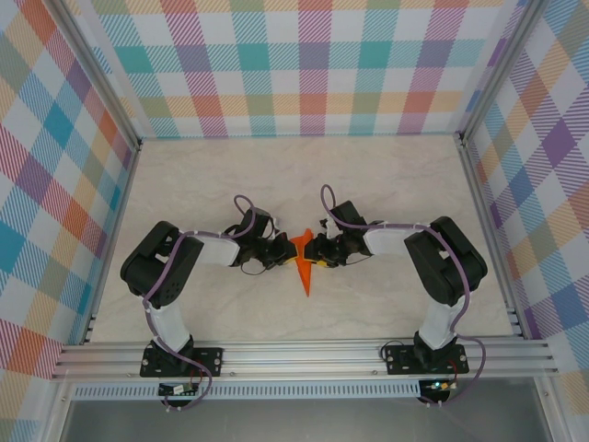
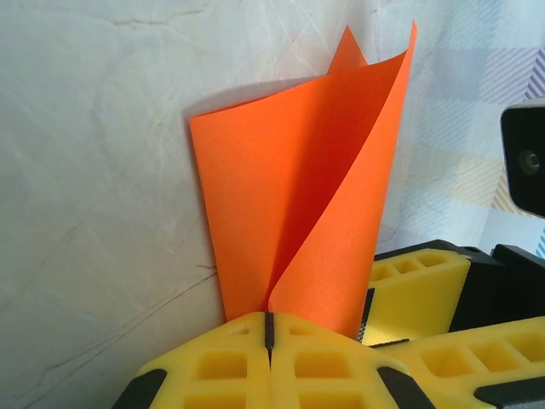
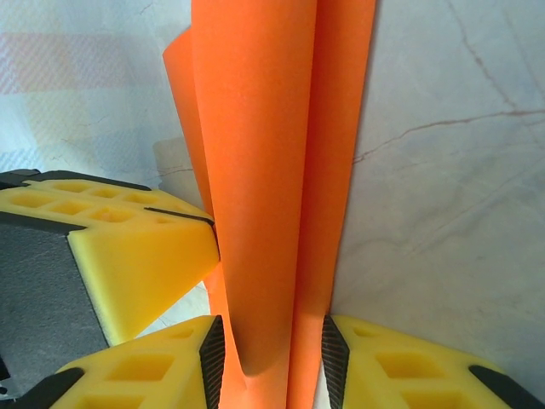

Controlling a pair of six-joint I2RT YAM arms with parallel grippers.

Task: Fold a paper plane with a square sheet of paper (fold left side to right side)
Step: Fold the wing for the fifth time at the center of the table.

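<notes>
On the left, pinched with the left gripper [image 1: 279, 251] [image 2: 268, 341] fully closed, yellow fingertips [image 2: 221, 362] meeting at a seam on the lower edge of the orange paper [image 1: 305, 268] [image 2: 289, 196], curled up into a loose cone. In the middle of the pale marbled table [image 1: 368, 184], wedged between both grippers, narrow tip pointing toward the arm bases. On the right, straddled by the right gripper [image 1: 318, 250] [image 3: 268, 349] – jaws only partway apart, dark pads [image 3: 211, 349] on each side of the doubled-over roll.
</notes>
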